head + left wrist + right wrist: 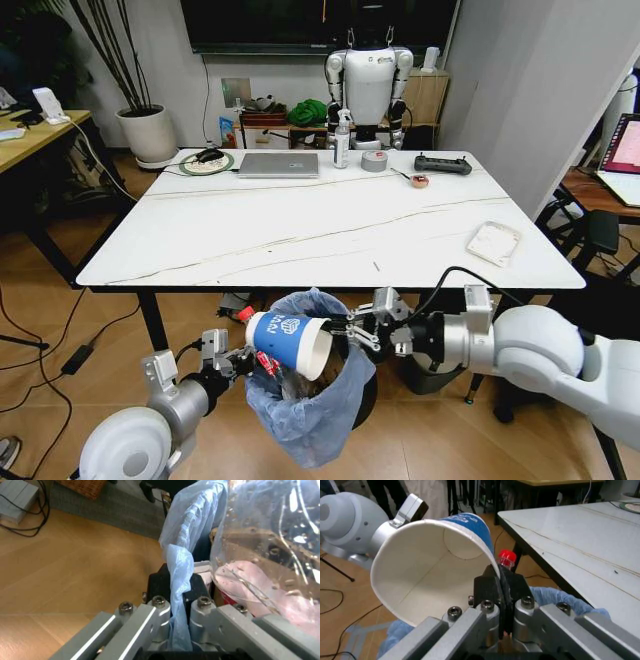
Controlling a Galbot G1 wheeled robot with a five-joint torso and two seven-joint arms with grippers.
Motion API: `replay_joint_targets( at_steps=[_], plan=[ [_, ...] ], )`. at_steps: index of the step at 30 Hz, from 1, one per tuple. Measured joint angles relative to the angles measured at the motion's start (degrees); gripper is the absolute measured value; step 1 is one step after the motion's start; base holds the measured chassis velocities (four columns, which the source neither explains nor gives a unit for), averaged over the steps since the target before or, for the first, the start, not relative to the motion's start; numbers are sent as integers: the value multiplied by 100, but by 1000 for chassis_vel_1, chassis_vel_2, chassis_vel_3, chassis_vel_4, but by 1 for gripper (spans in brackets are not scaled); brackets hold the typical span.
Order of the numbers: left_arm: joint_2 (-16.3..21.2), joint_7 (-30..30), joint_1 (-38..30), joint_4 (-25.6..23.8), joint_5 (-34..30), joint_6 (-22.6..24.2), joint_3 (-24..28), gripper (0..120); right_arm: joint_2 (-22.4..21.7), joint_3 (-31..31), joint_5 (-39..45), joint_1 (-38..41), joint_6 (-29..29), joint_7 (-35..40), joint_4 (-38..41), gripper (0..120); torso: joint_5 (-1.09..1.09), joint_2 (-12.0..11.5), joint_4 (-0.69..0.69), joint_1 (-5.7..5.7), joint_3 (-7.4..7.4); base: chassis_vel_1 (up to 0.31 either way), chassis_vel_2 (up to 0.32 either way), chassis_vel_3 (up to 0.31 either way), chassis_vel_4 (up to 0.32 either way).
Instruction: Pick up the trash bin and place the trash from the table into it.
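The counter [300, 235] is a big white marble-look top with thin dark veins on slim black legs, sitting on a wood floor [60, 300]. Most of what's on it is along the far edge: a round mat [207, 162] with something dark on it, a closed silver laptop [279, 164], a spray bottle [342, 140], a grey tape roll [375, 160] and a black controller [442, 164]. A white square tray [493, 243] lies near the right edge.

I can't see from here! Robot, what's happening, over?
Left gripper clamped on trash bin bag. Right gripper holds blue paper cup over bin. Nothing blocking.
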Motion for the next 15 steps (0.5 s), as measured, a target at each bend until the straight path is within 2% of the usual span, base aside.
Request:
replay_joint_targets(
  at_steps=[4,15],
  plan=[
    [-23,2,169,-81,81,9,-93,0,148,-176,-4,320,-94,109,-120,0,0,0,1,0,0,0,0,0,0],
    [-124,6,393,-206,153,26,-267,0,265,-393,-146,493,-84,166,-253,0,0,0,0,-1,-1,0,0,0,0]
  ],
)
